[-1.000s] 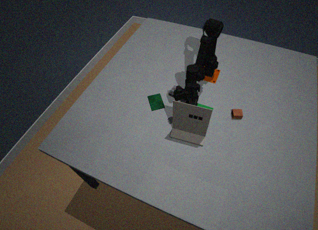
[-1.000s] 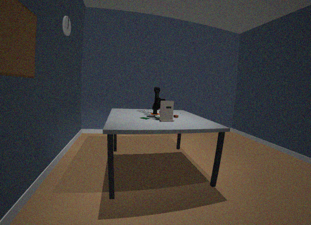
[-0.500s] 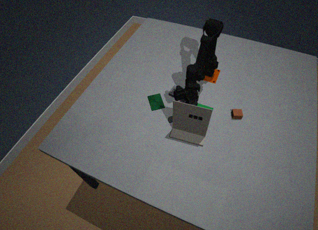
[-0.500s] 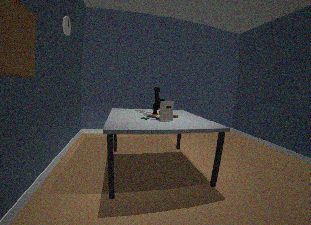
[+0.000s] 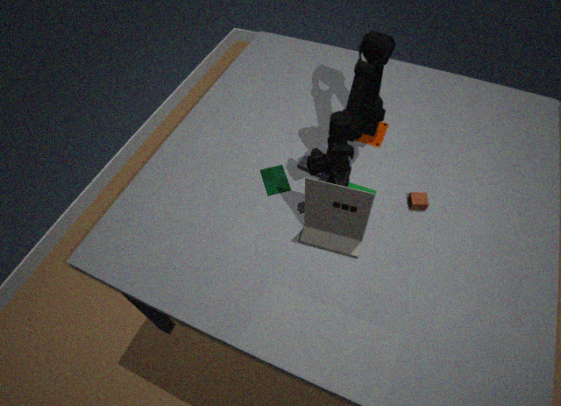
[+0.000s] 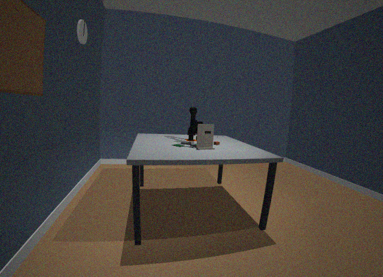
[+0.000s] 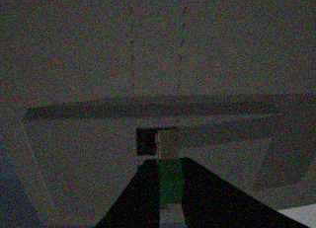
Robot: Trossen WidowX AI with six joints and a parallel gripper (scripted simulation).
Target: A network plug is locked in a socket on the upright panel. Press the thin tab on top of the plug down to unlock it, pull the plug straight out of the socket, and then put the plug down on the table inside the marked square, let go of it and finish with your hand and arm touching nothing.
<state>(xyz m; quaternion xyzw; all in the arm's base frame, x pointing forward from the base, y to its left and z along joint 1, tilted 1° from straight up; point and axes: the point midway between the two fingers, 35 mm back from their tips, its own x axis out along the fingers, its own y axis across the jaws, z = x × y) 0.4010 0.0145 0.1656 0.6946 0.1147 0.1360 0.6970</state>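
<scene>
The claw (image 7: 166, 169), its fingers nearly together, is clenched on the green plug (image 7: 171, 183) at the upright panel (image 5: 338, 208) (image 6: 205, 136) (image 7: 99, 154). The dim wrist view seems to leave unclear whether the plug is fully seated. I can read no writing. Only the wrist view shows the plug in the claw; the top view shows a dark green patch (image 5: 275, 180) between the panel and the bench's (image 5: 217, 274) (image 6: 173, 155) left edge, and an orange block (image 5: 418, 201) toward its right edge.

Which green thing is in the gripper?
The plug, gripped at the upright panel. The green square lies flat on the table, ungripped.
</scene>
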